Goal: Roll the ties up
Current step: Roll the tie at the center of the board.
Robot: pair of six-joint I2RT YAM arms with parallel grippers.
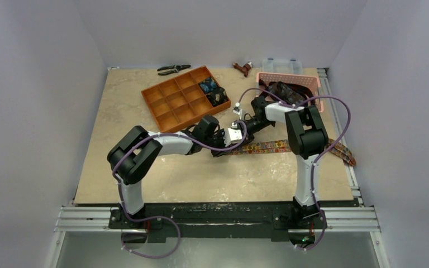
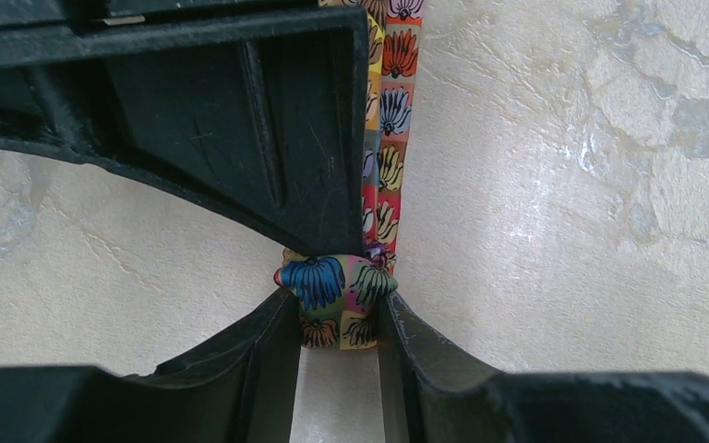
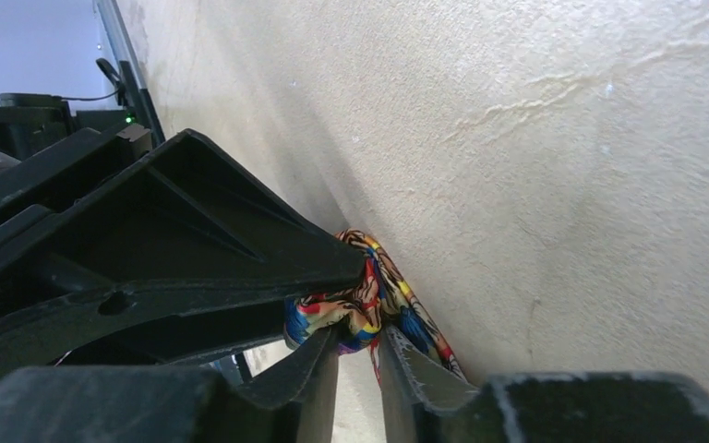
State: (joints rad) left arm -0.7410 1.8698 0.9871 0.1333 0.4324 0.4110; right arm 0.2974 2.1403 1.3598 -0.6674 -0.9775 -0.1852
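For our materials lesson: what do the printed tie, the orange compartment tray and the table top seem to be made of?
The tie: woven fabric, perhaps silk or polyester; slight sheen, soft folds. The tray: likely moulded or printed plastic; uniform orange, thin rigid walls. The table top: stone-look surface, perhaps laminate; beige veining, mild gloss.

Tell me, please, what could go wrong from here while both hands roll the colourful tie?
The left hand and right hand both pinch the small coil, very close together, so they may collide.
The coil is barely started; if one hand opens, it may unroll.
The rest of the tie reaches the table's right edge and might snag on the rail there.
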